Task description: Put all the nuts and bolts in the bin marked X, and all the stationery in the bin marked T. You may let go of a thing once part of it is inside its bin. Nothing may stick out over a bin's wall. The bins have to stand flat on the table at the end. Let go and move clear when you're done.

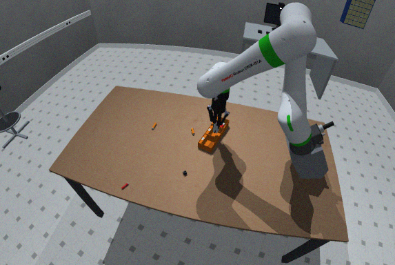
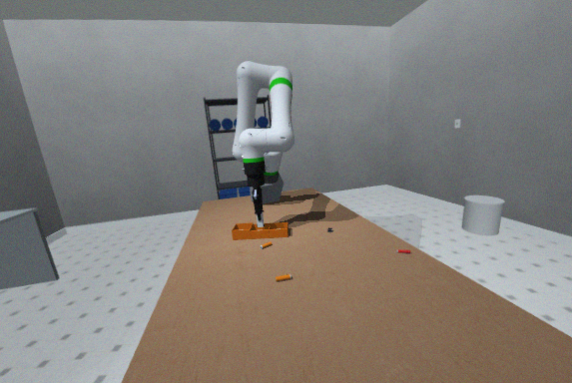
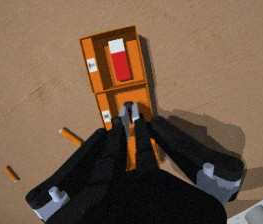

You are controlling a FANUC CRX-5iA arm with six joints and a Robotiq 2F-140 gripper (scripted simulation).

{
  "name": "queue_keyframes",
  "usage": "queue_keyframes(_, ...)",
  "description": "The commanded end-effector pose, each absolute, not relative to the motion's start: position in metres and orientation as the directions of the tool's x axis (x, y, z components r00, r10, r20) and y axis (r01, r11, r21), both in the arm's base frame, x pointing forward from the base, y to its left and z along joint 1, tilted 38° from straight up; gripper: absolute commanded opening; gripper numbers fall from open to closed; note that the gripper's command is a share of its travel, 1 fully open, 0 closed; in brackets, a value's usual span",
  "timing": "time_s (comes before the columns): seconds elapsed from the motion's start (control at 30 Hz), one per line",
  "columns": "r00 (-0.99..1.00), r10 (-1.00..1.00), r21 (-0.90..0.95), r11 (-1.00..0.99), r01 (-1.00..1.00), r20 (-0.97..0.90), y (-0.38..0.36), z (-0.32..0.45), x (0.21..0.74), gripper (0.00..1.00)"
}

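black fingers of the hand stand almost together, pointing straight down into a compartment of the orange bin. the tips are so close that it cannot be told whether a thin thing is pinched between them or nothing at all. the next compartment beyond holds a red and white block, lying flat inside the walls. small white labels sit on the bin's side, too blurred to read, so which compartment is x and which is t cannot be told. the step in hand looks like a drop-off into the bin. if something is held, the next move calls for parting the fingers while the tips are inside the walls, then rising straight so the bin is not nudged or tipped. beyond the bin, on the brown bench, two short orange pieces lie near it, with a small black thing and a red piece well apart towards the bench's edge, so much of the sorting looks undone. further off, the white arm stands on the bench's end, above a speckled floor with a stool, a grey cabinet, a dark shelf rack and a pale drum before grey walls.
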State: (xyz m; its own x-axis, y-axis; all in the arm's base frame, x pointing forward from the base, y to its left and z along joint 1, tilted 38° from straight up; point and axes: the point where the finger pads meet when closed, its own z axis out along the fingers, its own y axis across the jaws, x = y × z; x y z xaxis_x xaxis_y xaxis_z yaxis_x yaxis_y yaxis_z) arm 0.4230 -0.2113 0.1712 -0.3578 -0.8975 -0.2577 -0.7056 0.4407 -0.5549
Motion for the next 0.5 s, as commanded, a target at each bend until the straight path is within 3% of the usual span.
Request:
queue_keyframes(0.0, -0.358, -0.897, -0.555, 0.441, -0.705, -0.258, -0.212, 0.167, 0.427, 0.15)
queue_keyframes(0.47, -0.358, -0.897, -0.555, 0.441, -0.705, -0.258, -0.212, 0.155, 0.436, 0.15)
